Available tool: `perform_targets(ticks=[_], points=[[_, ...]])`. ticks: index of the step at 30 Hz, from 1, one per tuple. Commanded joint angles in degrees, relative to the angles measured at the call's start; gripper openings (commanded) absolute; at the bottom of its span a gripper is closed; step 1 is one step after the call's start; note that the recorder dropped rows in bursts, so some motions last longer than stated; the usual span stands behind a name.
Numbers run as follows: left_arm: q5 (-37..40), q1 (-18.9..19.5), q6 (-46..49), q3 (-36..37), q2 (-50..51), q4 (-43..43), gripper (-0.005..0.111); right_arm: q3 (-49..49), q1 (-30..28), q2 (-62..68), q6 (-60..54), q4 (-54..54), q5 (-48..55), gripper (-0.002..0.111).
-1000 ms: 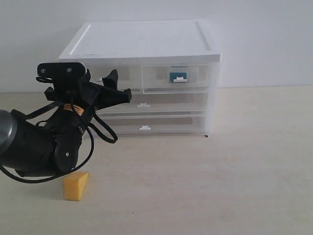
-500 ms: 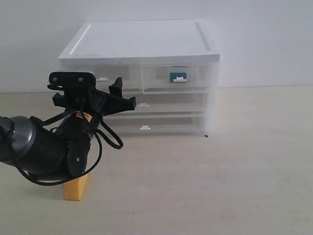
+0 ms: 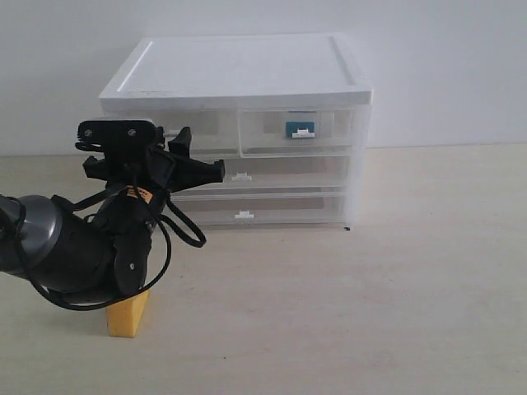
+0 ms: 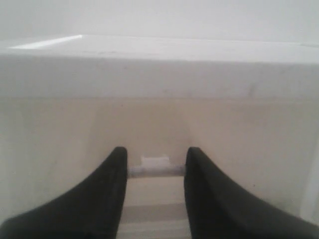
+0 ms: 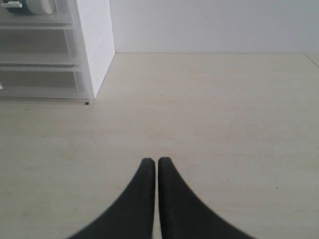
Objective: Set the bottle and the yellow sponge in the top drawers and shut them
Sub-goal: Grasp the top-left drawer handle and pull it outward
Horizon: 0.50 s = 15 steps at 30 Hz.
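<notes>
The yellow sponge [image 3: 128, 316] lies on the table at the front left, partly hidden by my left arm. The bottle [image 3: 294, 128] shows teal inside the shut top right drawer [image 3: 333, 125]; the right wrist view catches its white cap [image 5: 40, 6]. My left gripper [image 3: 200, 151] is partly closed on the handle at the front of the shut top left drawer [image 3: 212, 123]. In the left wrist view the gripper [image 4: 156, 155] has that drawer's white handle [image 4: 155, 170] spanning the gap between its fingertips. My right gripper [image 5: 157, 162] is shut and empty above bare table, out of the exterior view.
The white cabinet [image 3: 239, 70] stands at the back centre against a white wall, with two shut full-width drawers [image 3: 280, 177] under the top pair. Its right side [image 5: 94, 40] is in the right wrist view. Pale wooden table [image 3: 395, 296] stretches in front and to the right.
My left arm has lowered slightly and closed in on the top left drawer's handle. The bottle, drawers and sponge have not moved.
</notes>
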Motion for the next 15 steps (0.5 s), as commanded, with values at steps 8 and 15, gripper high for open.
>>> perform_targets(ticks=[8,15], points=[[-1.5,-0.1,0.2,1.8,-0.8,-1.5,0.004,0.0,-0.1,-0.3,-0.2,0.1,-0.5,0.000],[-2.8,-0.1,-1.5,7.9,-5.9,-1.5,0.004,0.0,-0.1,-0.3,-0.2,0.1,-0.5,0.000]])
